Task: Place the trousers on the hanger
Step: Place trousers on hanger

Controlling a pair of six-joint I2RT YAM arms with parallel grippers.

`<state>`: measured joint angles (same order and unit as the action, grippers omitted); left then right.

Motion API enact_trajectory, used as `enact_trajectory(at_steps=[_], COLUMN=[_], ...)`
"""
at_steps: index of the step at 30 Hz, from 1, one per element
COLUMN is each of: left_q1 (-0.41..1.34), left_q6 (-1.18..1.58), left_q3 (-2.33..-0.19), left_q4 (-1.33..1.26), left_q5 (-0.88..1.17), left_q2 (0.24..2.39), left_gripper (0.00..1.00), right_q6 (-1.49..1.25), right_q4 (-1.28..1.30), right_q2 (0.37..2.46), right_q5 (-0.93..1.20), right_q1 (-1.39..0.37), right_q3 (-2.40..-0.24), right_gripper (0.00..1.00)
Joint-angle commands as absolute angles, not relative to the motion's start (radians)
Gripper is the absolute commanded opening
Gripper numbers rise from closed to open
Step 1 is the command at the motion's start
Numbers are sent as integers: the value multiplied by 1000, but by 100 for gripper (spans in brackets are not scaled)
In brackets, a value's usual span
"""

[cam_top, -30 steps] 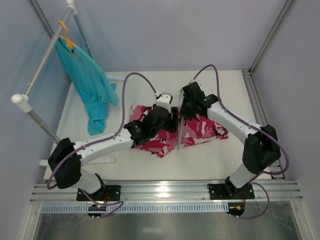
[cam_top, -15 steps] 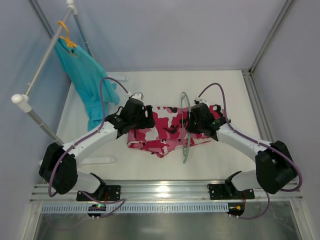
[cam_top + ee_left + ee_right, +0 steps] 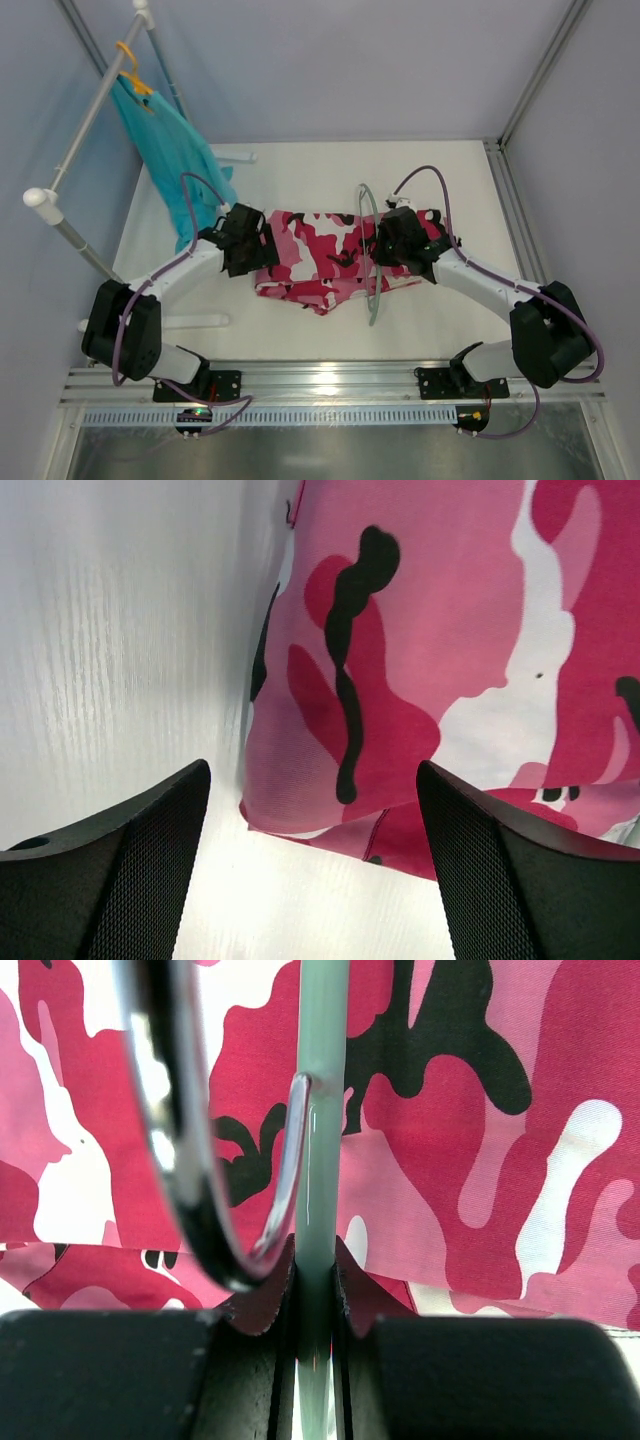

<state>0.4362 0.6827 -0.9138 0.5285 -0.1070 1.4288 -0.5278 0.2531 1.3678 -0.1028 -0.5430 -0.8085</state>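
The pink camouflage trousers (image 3: 320,258) lie folded in the middle of the table. Across their right part, on edge, stands the pale mint hanger (image 3: 371,262), with cloth showing on both sides of it. My right gripper (image 3: 384,245) is shut on the hanger. In the right wrist view its jaws (image 3: 316,1290) pinch the green rod (image 3: 321,1110), with the metal hook (image 3: 165,1110) beside it and the trousers (image 3: 480,1120) below. My left gripper (image 3: 262,246) is open at the trousers' left end. In the left wrist view its fingers (image 3: 120,870) straddle the cloth edge (image 3: 400,630) with nothing between them.
At the back left, a teal garment (image 3: 175,160) hangs from an orange hanger (image 3: 130,65) on a white tube rack (image 3: 88,125). An aluminium rail (image 3: 330,385) runs along the near edge, and enclosure walls stand on all sides.
My left gripper has opened wider and drawn back leftward from the middle of the trousers to their left end. The trousers still lie folded. The right arm lowered the hanger, then stayed still.
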Motion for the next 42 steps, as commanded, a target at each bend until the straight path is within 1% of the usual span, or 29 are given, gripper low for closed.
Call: enact_trajectory(at_steps=[1, 2, 3, 5, 6, 9, 10, 12, 14, 16, 17, 18, 20, 21, 24, 30, 35, 37, 39, 41, 42], left_q1=[417, 394, 381, 356, 353, 354, 356, 363, 382, 396, 394, 396, 394, 393, 382, 356, 356, 354, 353, 353, 353], left_q6=[707, 713, 725, 733, 733, 716, 706, 693, 681, 672, 683, 696, 718, 722, 732, 749, 742, 727, 713, 689, 678], left_q3=[-879, -853, -841, -824, -819, -845, -876, -920, -982, -977, -962, -945, -890, -878, -839, -821, -876, -923, -981, -1080, -1107], left_q4=[516, 493, 482, 480, 488, 537, 558, 627, 652, 595, 565, 542, 491, 485, 480, 492, 509, 488, 508, 532, 543], left_q5=[-43, -22, -8, -5, -14, -18, -17, -31, -28, 50, 104, 116, 123, 115, 100, 14, 21, 38, 11, 9, -27], left_q2=[1439, 1454, 1462, 1480, 1483, 1448, 1431, 1376, 1344, 1315, 1313, 1316, 1350, 1371, 1454, 1543, 1525, 1483, 1485, 1514, 1561], left_gripper=[83, 81, 71, 62, 60, 60, 64, 66, 67, 64, 59, 41, 27, 16, 1, 0, 1, 6, 7, 5, 3], right_q6=[-477, -473, -472, -468, -469, -468, -469, -469, -468, -468, -468, -468, -468, -468, -465, -456, -453, -459, -463, -468, -468], right_q4=[258, 258, 259, 258, 258, 258, 259, 258, 258, 258, 258, 256, 252, 250, 250, 247, 247, 247, 239, 235, 235], right_q2=[1387, 1388, 1390, 1388, 1390, 1387, 1384, 1375, 1370, 1368, 1368, 1370, 1371, 1371, 1374, 1364, 1356, 1355, 1348, 1345, 1345], right_q5=[-137, -141, -143, -144, -144, -140, -140, -140, -138, -133, -135, -133, -135, -133, -133, -132, -126, -109, -98, -92, -91], right_q1=[-548, -548, -548, -546, -546, -546, -546, -545, -545, -545, -545, -543, -543, -542, -538, -523, -515, -514, -514, -515, -514], right_q3=[-770, -770, -769, -765, -764, -761, -759, -756, -756, -758, -758, -758, -756, -756, -756, -742, -738, -738, -735, -732, -730], right_gripper=[4, 4, 4, 4, 4, 4, 4, 4, 4, 4, 4, 4, 4, 4, 4, 4, 4, 4, 4, 4, 4])
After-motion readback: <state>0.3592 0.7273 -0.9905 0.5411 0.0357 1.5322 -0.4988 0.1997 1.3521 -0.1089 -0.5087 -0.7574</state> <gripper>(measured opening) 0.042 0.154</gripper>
